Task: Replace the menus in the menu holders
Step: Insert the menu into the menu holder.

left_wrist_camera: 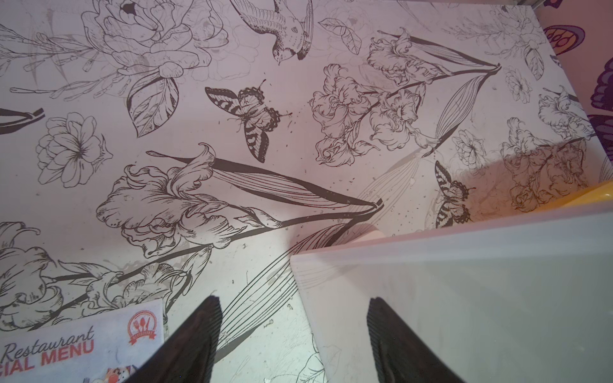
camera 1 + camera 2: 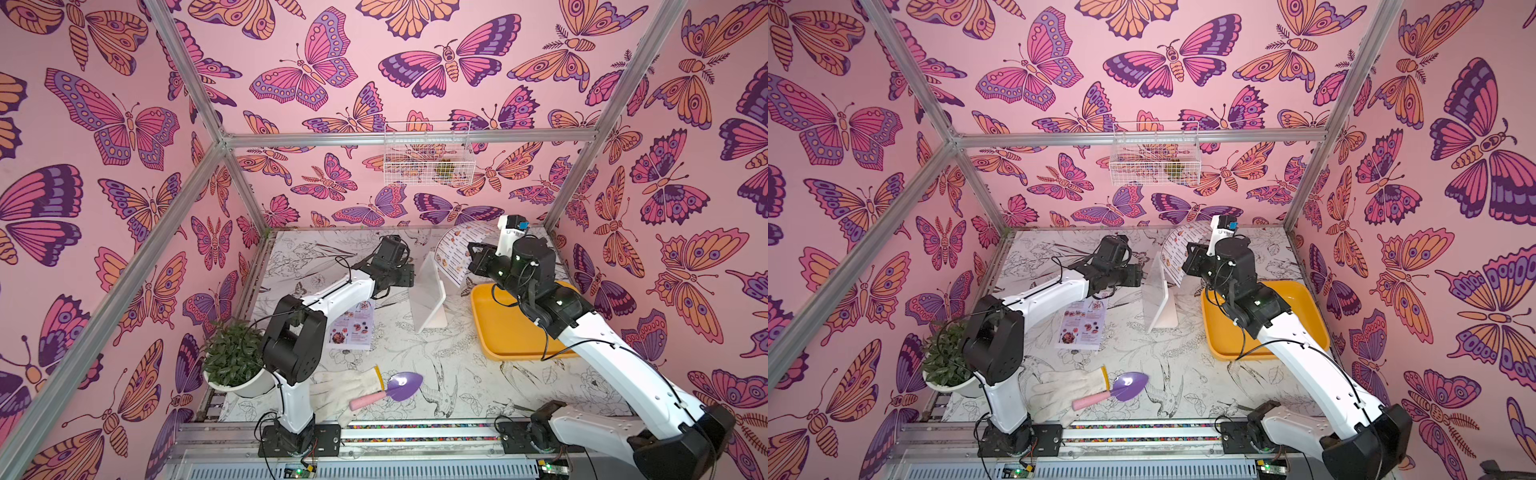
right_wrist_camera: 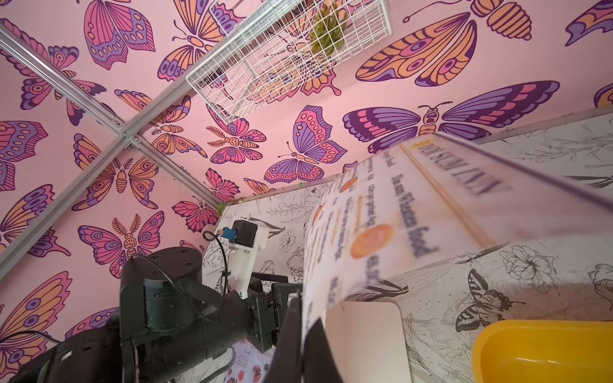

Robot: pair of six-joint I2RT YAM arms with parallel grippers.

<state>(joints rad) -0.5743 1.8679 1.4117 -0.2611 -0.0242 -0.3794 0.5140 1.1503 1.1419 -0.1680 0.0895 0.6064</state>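
glossy paper, two sheets: the special menu [image 2: 353, 326] lies flat at left; the left gripper [image 1: 293, 300] gapes wide about the edge of one clear, round-cornered holder [image 2: 430, 291] (upright, mid-table); the right gripper [image 2: 473, 257] pinches the curling dim sum menu [image 2: 455, 249] just right.

**Colours and patterns on view**

Walls [image 2: 374, 62]: pink, with purple, orange and magenta butterflies.
Table [image 2: 415, 345]: white, with black line-drawn flowers, birds and butterflies.
Tray [image 2: 511, 328]: yellow.
Holder [image 2: 430, 295]: white.
Dim sum menu [image 2: 455, 249]: white, orange photos.
Special menu [image 2: 353, 326]: red heading.
Trowel [image 2: 395, 386]: purple blade, pink handle.
Glove [image 2: 340, 390]: white, yellow cuff.
Plant [image 2: 232, 353]: green, white pot.
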